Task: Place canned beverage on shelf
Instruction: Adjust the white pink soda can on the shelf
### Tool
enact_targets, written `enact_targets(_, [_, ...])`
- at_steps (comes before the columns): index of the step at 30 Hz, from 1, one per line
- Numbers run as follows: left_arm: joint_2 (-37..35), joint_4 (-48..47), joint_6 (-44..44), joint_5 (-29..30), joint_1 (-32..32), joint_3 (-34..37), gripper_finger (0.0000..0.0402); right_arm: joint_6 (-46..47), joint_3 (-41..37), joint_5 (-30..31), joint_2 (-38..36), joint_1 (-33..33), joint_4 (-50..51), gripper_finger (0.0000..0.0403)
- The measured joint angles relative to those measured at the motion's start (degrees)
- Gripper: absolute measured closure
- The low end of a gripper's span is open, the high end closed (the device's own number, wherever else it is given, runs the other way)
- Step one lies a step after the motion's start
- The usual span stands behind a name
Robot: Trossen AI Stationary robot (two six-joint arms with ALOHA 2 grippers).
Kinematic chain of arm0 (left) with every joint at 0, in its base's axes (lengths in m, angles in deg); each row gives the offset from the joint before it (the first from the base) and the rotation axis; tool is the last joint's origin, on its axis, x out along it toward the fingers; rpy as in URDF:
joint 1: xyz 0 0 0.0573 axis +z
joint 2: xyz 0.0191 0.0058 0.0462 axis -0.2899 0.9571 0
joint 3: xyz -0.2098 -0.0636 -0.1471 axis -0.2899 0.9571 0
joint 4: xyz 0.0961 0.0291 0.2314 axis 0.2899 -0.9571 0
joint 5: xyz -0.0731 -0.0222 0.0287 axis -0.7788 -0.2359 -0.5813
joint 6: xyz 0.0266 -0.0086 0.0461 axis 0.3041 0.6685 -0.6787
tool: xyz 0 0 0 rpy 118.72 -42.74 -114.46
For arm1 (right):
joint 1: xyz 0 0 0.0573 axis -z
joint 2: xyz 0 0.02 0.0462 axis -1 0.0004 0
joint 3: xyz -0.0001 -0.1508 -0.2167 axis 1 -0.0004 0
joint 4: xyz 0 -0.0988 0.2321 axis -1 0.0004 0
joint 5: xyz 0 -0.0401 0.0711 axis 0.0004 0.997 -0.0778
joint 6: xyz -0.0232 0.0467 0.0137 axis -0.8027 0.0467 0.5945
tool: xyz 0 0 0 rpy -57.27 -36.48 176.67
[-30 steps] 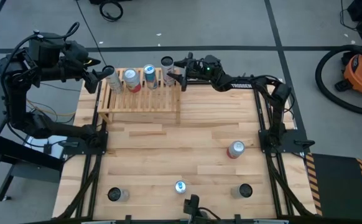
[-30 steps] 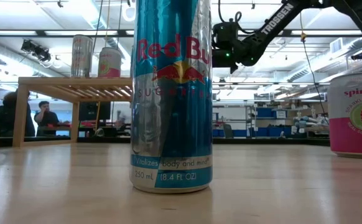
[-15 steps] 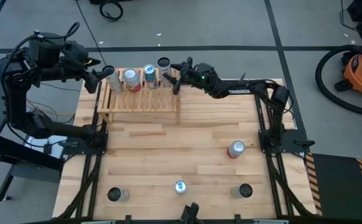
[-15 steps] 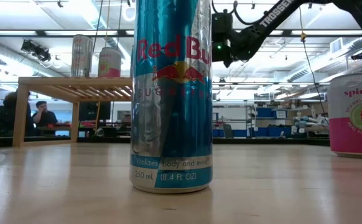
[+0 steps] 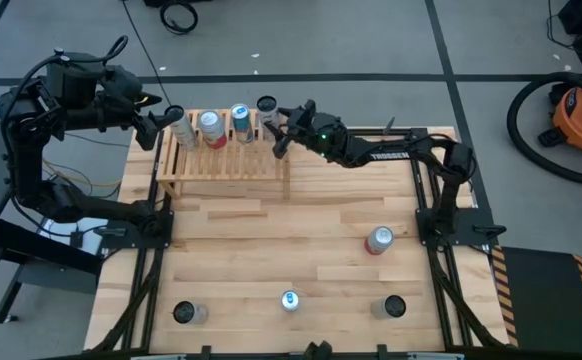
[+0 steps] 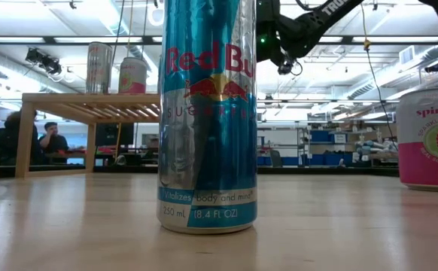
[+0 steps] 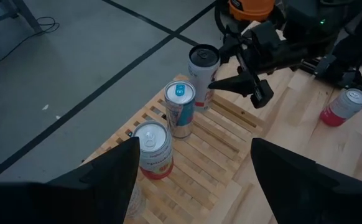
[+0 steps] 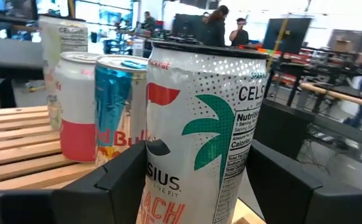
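Right gripper clamped around tall white Celsius can, at the right end of pale slatted wooden shelf; can's foot hidden. Left gripper parted, empty, off shelf's left end. Blue-silver Red Bull can blocking the low view.

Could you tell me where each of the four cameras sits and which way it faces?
High view: overhead, straight down on the shelf; both arms show.
Low view: at tabletop height, facing a Red Bull can; the right arm shows above.
Left wrist view: above the shelf, between its own fingers; right gripper beyond.
Right wrist view: fingers around the Celsius can.
Shared: both wrist views show the Celsius can.
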Motion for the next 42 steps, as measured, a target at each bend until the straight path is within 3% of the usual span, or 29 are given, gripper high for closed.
enact_targets(8, [0.0,-0.3,0.0,0.0,0.0,0.0,0.0092,3.4,-3.7,3.6,-0.1,-0.5,-5.7,0.0141])
enact_targets(23, [0.0,-0.3,0.0,0.0,0.0,0.0,0.0092,3.2,-3.7,-4.0,-0.1,-0.6,-5.6,0.0107])
enact_targets(42, [0.0,-0.3,0.0,0.0,0.0,0.0,0.0092,0.2,-3.8,2.6,-1.2,-1.0,-4.3,0.0043])
